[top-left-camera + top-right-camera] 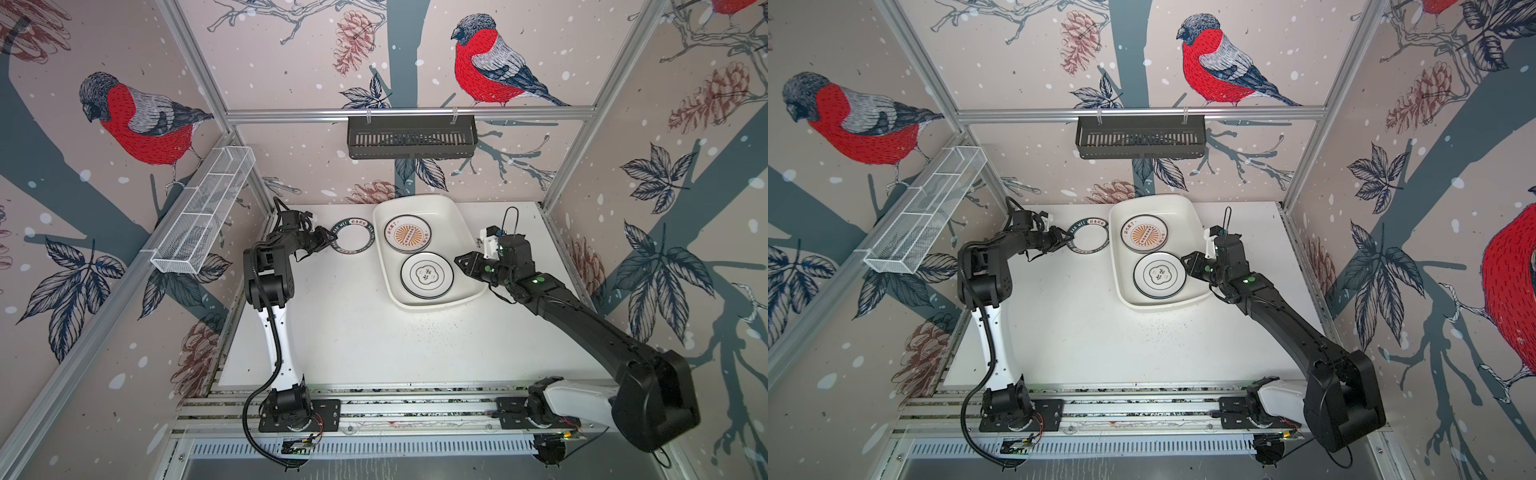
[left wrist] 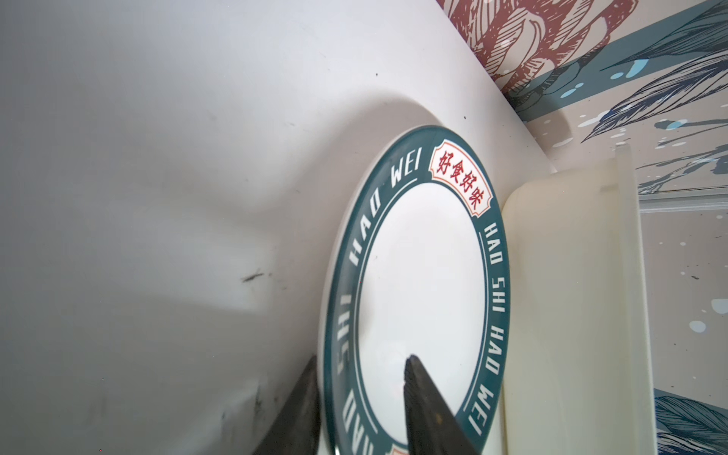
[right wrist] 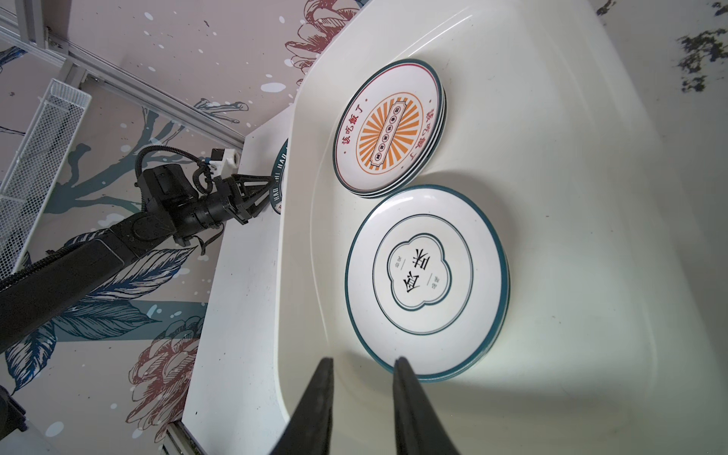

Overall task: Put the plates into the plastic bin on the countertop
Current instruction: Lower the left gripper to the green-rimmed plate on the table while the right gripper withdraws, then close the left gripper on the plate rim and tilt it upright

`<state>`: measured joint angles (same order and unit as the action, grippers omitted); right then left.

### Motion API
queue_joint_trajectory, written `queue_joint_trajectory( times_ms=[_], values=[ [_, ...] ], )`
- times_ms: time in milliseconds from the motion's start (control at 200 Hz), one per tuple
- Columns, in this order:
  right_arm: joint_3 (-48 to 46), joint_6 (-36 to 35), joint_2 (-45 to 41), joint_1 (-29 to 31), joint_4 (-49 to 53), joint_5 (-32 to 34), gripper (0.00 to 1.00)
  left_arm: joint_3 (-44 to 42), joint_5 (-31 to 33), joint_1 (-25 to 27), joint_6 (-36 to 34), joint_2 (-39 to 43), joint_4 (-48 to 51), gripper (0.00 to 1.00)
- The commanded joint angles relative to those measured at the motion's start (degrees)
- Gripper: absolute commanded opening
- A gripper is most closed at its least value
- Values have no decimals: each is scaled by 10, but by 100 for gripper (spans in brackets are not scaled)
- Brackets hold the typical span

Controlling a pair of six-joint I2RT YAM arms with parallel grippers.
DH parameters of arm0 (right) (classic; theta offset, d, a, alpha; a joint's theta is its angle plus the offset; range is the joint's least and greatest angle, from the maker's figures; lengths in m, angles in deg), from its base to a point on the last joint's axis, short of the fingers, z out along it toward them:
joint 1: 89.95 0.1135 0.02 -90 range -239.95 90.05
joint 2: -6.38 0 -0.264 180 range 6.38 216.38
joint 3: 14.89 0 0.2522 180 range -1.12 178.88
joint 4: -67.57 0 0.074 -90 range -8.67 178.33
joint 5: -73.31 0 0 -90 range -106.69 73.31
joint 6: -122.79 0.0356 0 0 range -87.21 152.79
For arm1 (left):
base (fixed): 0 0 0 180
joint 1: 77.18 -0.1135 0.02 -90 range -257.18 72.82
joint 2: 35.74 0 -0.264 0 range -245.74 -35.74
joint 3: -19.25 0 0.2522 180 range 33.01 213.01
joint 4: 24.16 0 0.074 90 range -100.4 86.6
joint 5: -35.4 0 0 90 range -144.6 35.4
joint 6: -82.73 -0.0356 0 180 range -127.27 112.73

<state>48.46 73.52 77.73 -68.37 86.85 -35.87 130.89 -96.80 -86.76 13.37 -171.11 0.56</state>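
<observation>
A white plate with a dark teal lettered rim (image 1: 354, 237) (image 1: 1089, 236) (image 2: 421, 275) lies on the countertop (image 1: 353, 332), just left of the plastic bin (image 1: 449, 232) (image 1: 1183, 224) (image 3: 551, 197). My left gripper (image 1: 332, 237) (image 1: 1068, 240) (image 2: 360, 356) is open around its near rim, one finger outside the edge and one over the white centre. Inside the bin lie a stack topped by an orange sunburst plate (image 1: 407, 235) (image 3: 390, 130) and a stack topped by a black emblem plate (image 1: 427, 275) (image 3: 423, 281). My right gripper (image 1: 457, 262) (image 1: 1183, 259) (image 3: 362, 358) hangs open over the bin's right side, holding nothing.
A black slotted basket (image 1: 411, 137) hangs on the back rail. A white wire-mesh tray (image 1: 203, 212) is fixed along the left wall. Aluminium rails (image 1: 374, 411) carrying both arm bases edge the counter's front. The bin sits at the back middle of the counter.
</observation>
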Motion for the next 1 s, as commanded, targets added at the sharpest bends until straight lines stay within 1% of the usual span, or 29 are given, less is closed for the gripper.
queue_joint_trajectory(
  times_ms=[0,75,135,215,370,500,585,740,785,851,996],
  values=[
    [-2,7,2,0,-22,-6,29,-9,9,-2,20,-3,23,35],
    [-4,8,2,0,-25,-6,29,-17,1,-2,33,-1,15,34],
    [-5,8,2,0,-27,-8,28,-20,1,-2,40,1,9,30],
    [-8,9,2,0,-31,-8,28,-17,4,-2,42,0,9,29],
    [-11,9,2,0,-32,-8,28,-16,-2,-2,46,-2,5,25],
    [-11,10,2,0,-34,-7,28,-16,-4,-2,48,-2,2,25],
    [-11,11,2,0,-36,-9,28,-16,-4,-2,49,-2,2,19],
    [-9,11,17,0,-37,-9,28,-16,-8,-3,50,-1,1,18],
    [-8,11,16,0,-37,-9,28,-15,-9,-3,51,0,0,17],
    [-7,10,16,0,-35,-8,28,-16,-11,-3,54,1,-2,11],
    [-8,11,18,0,-37,-9,28,-19,-19,-3,60,5,-5,9]
  ],
)
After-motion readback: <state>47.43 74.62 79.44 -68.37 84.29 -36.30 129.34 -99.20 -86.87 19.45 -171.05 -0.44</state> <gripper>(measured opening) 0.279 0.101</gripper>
